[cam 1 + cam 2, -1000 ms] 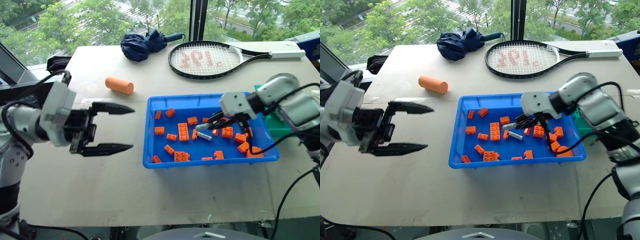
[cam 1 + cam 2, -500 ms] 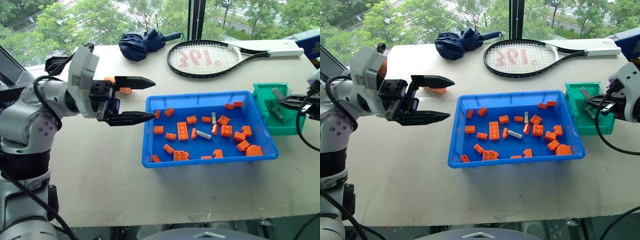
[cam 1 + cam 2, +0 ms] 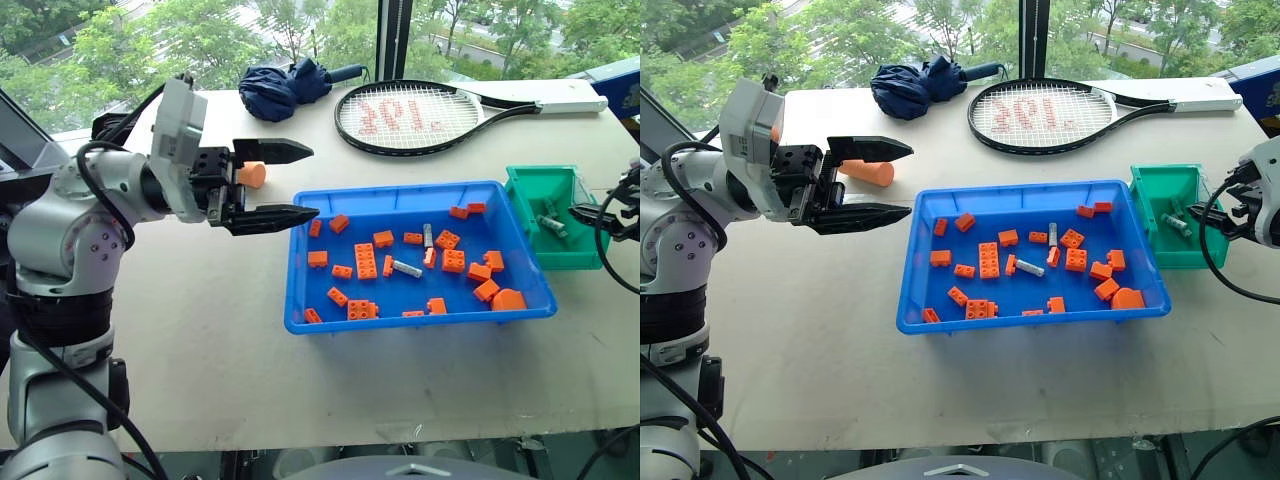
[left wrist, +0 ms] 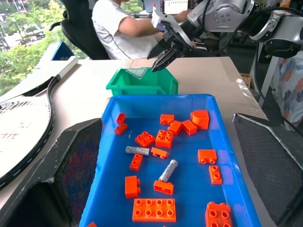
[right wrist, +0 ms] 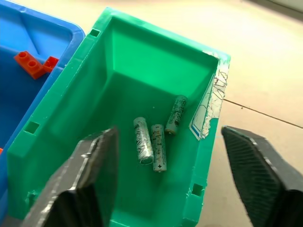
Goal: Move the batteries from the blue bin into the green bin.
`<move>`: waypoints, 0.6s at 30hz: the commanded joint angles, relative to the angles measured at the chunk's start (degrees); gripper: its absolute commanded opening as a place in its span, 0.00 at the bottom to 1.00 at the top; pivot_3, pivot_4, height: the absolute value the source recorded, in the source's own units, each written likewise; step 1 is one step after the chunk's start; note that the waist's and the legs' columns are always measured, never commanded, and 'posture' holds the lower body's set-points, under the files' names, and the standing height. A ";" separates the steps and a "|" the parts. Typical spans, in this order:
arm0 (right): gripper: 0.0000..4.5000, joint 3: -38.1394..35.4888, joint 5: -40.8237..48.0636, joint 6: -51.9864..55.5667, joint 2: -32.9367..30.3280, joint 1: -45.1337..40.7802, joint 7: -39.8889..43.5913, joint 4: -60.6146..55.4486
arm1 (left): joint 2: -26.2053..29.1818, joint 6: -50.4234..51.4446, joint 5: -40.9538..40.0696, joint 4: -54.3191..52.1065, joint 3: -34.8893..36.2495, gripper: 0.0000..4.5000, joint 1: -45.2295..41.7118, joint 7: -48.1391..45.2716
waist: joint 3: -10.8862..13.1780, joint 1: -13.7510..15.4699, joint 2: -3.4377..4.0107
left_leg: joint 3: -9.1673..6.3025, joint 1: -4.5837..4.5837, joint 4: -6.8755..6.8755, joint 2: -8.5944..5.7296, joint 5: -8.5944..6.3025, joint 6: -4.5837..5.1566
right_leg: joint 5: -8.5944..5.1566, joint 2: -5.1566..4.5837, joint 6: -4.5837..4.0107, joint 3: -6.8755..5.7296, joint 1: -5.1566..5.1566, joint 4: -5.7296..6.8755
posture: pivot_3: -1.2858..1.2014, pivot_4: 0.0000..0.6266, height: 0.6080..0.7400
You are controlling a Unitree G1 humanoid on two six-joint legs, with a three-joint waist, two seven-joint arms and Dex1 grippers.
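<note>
right gripper [image 5: 165,184] hangs over the green bin [image 5: 118,71], fingers spread wide, nothing between them. left gripper [image 3: 290,182] is released too, empty, just beside the blue bin [image 3: 420,318] rim.

i judge the drop done; i'd lift clear of the bin wall before swinging to the tray.

count: three batteries [image 5: 158,146] in green, two [image 4: 151,161] left in blue among the orange bricks [image 3: 366,262].
</note>
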 commanded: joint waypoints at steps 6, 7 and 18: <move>0.99 10.76 9.51 3.01 7.28 -5.90 5.06 -17.95 | 6.03 -3.11 3.11 -2.28 1.87 1.00 6.75 -5.31 | 0.00 -1.32 -0.01 | 0.01 0.02 -0.05 0.04 0.00 -0.02 | -0.01 0.04 -0.01 0.03 -0.08 0.08 | 0.52 0.24 1.00; 0.99 12.49 10.00 3.63 8.68 -6.34 4.87 -18.82 | 6.54 -3.55 3.63 -2.38 2.00 1.00 7.59 -5.67 | 0.00 -1.32 -0.02 | 0.01 0.00 -0.03 0.04 0.00 -0.02 | -0.01 0.03 -0.01 0.03 -0.08 0.07 | 0.52 0.24 1.00; 0.99 31.63 4.01 1.38 15.54 -10.32 5.08 -17.90 | 12.01 -4.03 5.41 -6.20 5.29 1.00 16.73 -6.20 | 0.06 -0.29 -0.15 | -0.02 -0.05 0.05 -0.01 0.00 -0.01 | -0.01 0.00 -0.01 -0.02 -0.08 0.08 | 0.52 0.24 1.00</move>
